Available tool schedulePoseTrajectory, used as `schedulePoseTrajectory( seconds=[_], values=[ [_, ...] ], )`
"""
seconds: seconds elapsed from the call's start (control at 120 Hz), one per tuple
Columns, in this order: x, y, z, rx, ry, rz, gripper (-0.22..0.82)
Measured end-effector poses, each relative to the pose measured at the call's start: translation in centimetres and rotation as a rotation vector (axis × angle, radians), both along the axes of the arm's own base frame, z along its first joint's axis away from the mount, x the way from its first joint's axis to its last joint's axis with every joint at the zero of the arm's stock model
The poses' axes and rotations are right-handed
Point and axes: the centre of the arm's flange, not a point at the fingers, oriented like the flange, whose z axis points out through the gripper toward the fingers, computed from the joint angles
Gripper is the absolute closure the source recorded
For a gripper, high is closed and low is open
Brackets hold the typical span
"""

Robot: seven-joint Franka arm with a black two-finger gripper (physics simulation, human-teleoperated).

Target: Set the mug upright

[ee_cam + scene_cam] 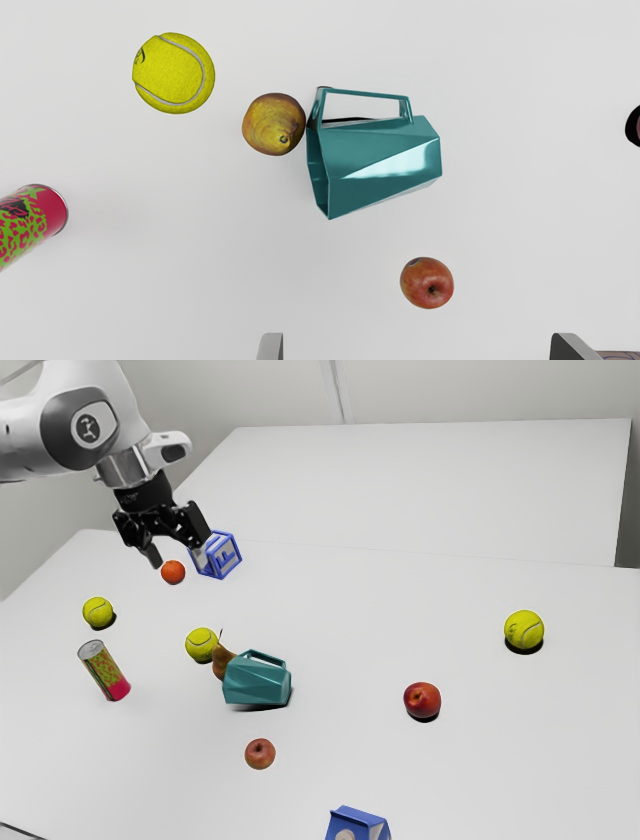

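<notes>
Mug [256, 681], teal, is lying on its side on the counter [500, 780]. From the fingers [271, 347] it is sitting well below, off toward the exterior view's right and nearer that camera. Fingers are standing wide apart, released, nothing between them.

Long axis, mouth [317, 185] to base [433, 150], is running roughly along the line joining the two fingertips. Closing at this angle would be pinching end to end, in my judgement; gripping across the body is calling for about a quarter turn of the wrist, plus travel and descent.

Mouth is facing the pear [273, 124], just beside the rim; contact uncertain. A fingertip straying that way could be knocking it. Handle [367, 94] is lying on the side away from the fingers. Righting is likely needing the base swung downward, mouth up.
</notes>
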Motion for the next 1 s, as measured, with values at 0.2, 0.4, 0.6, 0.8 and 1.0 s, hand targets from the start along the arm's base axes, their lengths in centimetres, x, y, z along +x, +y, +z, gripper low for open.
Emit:
schedulePoseTrajectory(
  seconds=[0.2, 0.4, 0.6, 0.8, 1.0],
  values=[
    [-0.6, 2.0, -4.3, -0.066, -0.001, 0.043, 0.03],
    [-1.1, 3.8, -8.3, -0.132, -0.016, 0.074, 0.03],
    [-2.0, 4.8, -12.1, -0.191, -0.034, 0.089, 0.03],
    [-2.9, 5.3, -14.9, -0.232, -0.057, 0.088, 0.03],
    [-3.6, 5.2, -16.5, -0.259, -0.081, 0.071, 0.03]
  ],
)
